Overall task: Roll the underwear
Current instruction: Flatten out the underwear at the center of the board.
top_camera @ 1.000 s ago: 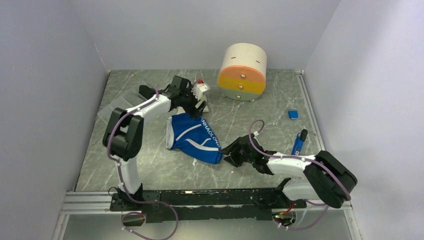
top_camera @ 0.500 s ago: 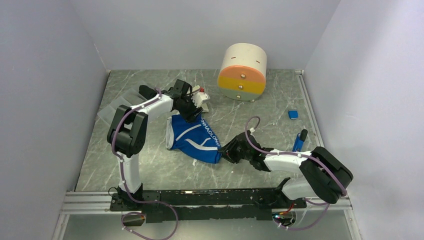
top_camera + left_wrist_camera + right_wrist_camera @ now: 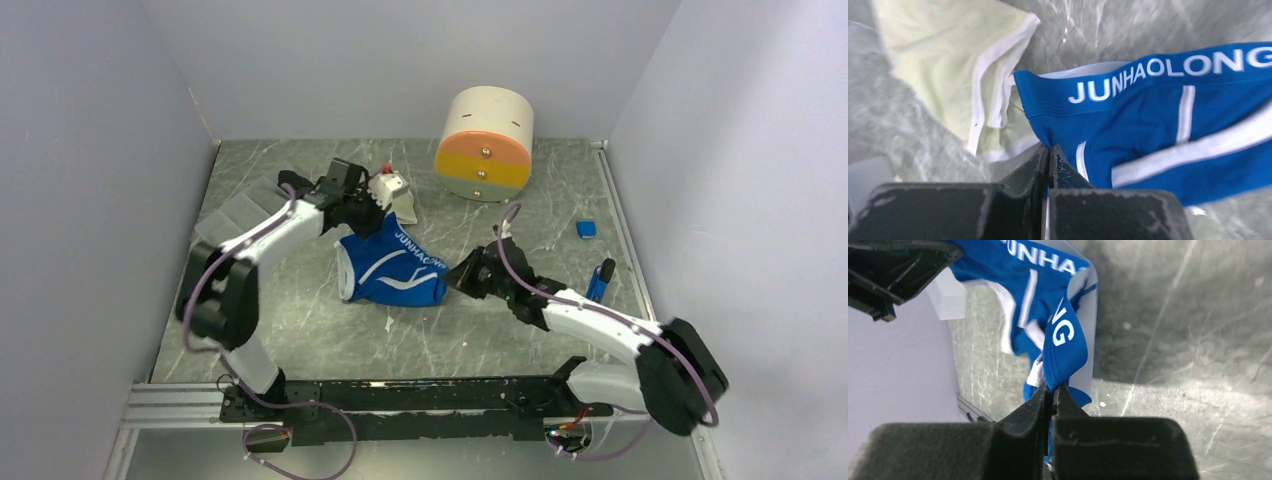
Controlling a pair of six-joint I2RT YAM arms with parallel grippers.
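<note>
1. As you read the overhead view from the left, you first meet a clear, greyish compartment tray standing on the marbled table [image 3: 300, 330], beside the left arm.
2. Left gripper [image 3: 370, 212]: your fingers are clenched on the left end of the blue underwear's waistband. In the wrist view the tips meet with the blue cloth pinched between them.
3. Cream underwear [image 3: 943, 60]: pale yellow with white trim, spread on the table. You find it just beside the left gripper, its edge touching the blue waistband's corner.
4. Blue underwear [image 3: 390, 270]: royal blue with white stripes and white lettering on the band. It sits mid-table, stretched between your two grippers and held at both ends, with its lower part bunched.
5. Right gripper [image 3: 452, 281]: your fingers are clamped on the right end of the blue waistband. In the wrist view the cloth folds over the closed tips.
6. Round container [image 3: 484, 145]: cream top, with orange and yellow drawer fronts, at the back of the table, well apart from the garments.
7. Blue pen [image 3: 598, 283] and small blue item [image 3: 586, 229]: both lie near the right edge.
</note>
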